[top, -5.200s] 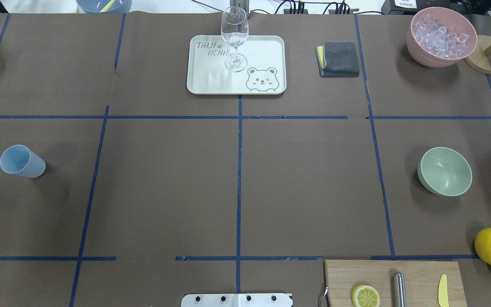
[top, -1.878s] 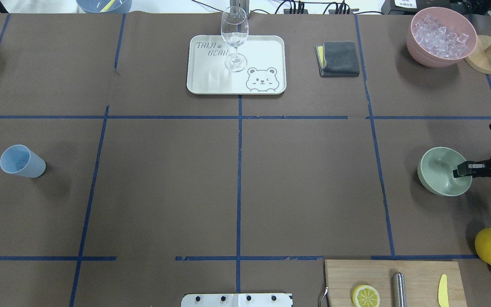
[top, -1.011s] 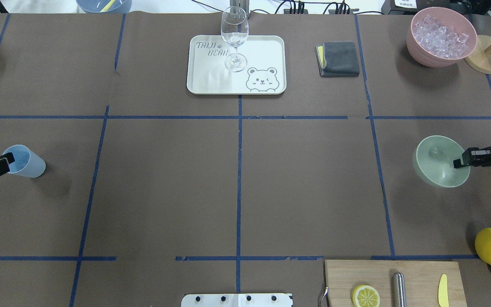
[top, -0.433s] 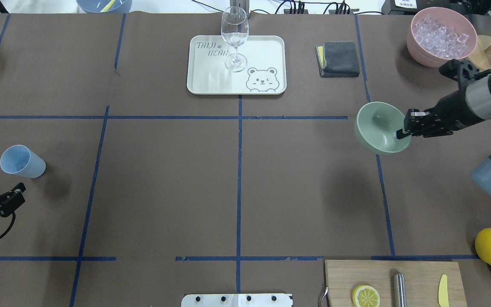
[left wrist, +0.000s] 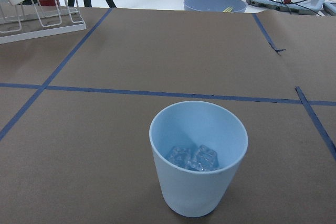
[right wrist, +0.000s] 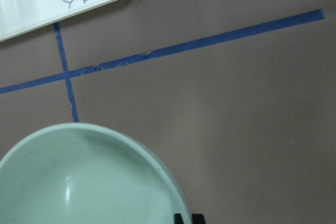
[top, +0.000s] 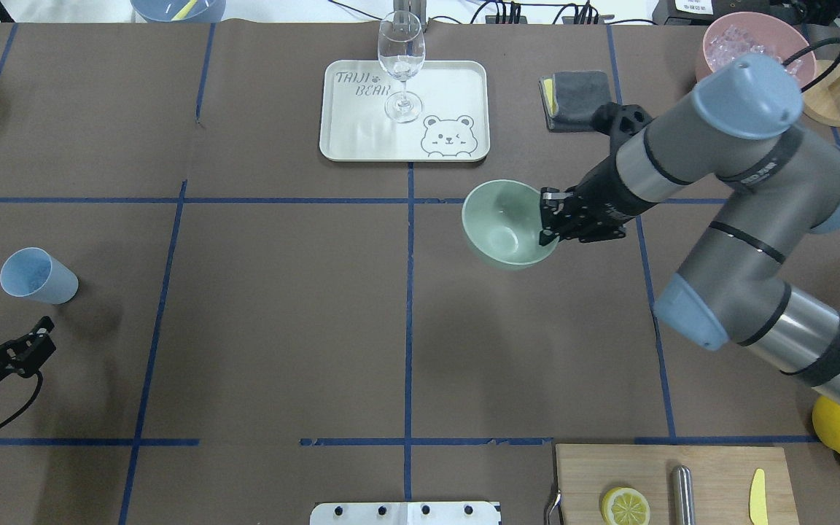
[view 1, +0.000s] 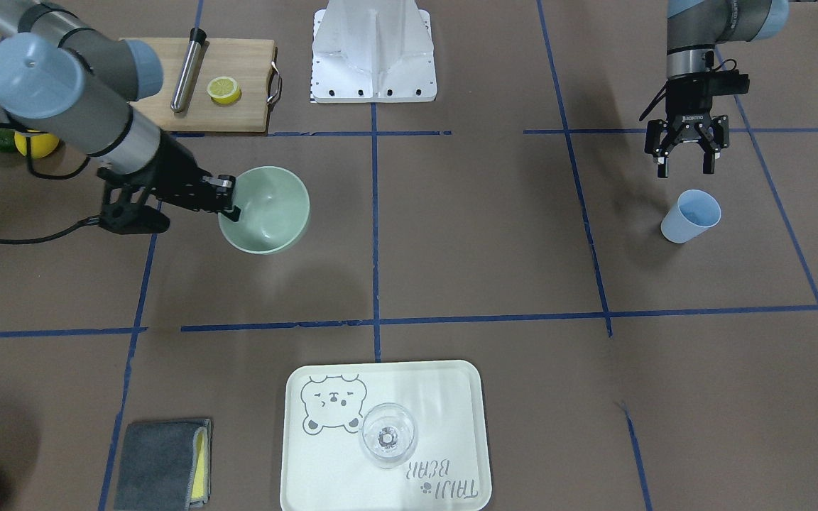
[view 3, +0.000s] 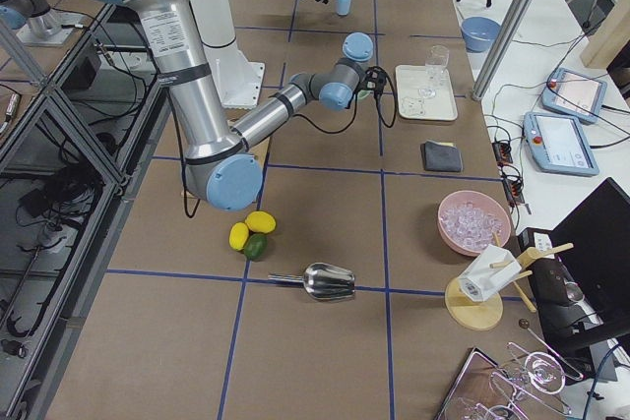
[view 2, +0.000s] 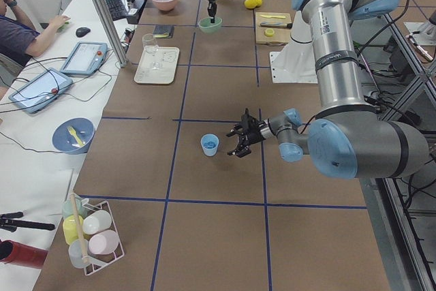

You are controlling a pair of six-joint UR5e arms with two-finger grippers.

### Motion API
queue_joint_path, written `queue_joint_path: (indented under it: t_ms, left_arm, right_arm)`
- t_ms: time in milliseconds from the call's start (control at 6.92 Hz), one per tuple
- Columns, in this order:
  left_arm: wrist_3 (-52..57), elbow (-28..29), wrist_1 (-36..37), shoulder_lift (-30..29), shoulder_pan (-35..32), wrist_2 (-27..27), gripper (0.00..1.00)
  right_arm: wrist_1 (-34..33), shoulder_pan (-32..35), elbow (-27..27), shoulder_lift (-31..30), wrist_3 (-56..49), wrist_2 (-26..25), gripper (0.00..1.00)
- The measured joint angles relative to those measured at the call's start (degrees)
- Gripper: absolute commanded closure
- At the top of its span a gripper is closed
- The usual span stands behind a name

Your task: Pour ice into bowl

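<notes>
The right gripper (top: 545, 223) is pinched shut on the rim of the bowl (top: 496, 219). One finger is inside the rim and one is outside. A few seconds ago the bowl sat far out at 3 o'clock on the table (top: 281, 292). The gripper came in, took the rim, lifted the bowl and carried it toward 9 o'clock. Now the bowl hangs near the middle of the table, just to 6 o'clock of the tray (top: 362, 124). Its shadow falls off to one side, so I think it is up in the air.

The left gripper (view 1: 684, 169) is wide open and holds nothing. A second ago it was already near the cup (view 1: 691, 216). It has come in and now waits just to 6 o'clock of the cup. The cup has not moved from 9 o'clock on the table.

The ice (left wrist: 193, 158) is still in the bottom of the cup, so no pouring has begun. I think the bowl is being brought closer so the cup has less far to go.

The bowl's mouth points up, maybe a little tipped. It is round, so it has no long side. The cup stands straight, tall way up and down, mouth up.
</notes>
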Motion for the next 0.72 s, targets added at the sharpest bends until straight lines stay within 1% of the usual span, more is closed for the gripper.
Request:
queue_joint_path:
  t_ms: [144,433,578,722]
  left_arm:
    - [0.1,1.5,0.0,-1.9,0.0,1.2,0.01]
    - [0.8,5.0,0.0,-5.2,0.1,2.6,0.01]
    - [2.0,6.0,0.0,-6.0,-0.1,3.3,0.01]
    - [3.1,6.4,-0.1,-6.2,-0.5,4.0,0.01]
  right_arm:
    - [-3.5,-3.1,-0.2,4.0,1.8,-2.7,1.0]
    - [-7.4,-8.1,-1.0,9.4,3.8,-6.7,1.0]
    - [-8.3,-10.2,-2.4,11.9,5.1,-8.7,1.0]
    - [-8.6,-11.8,-5.4,15.2,6.2,-10.5,1.0]
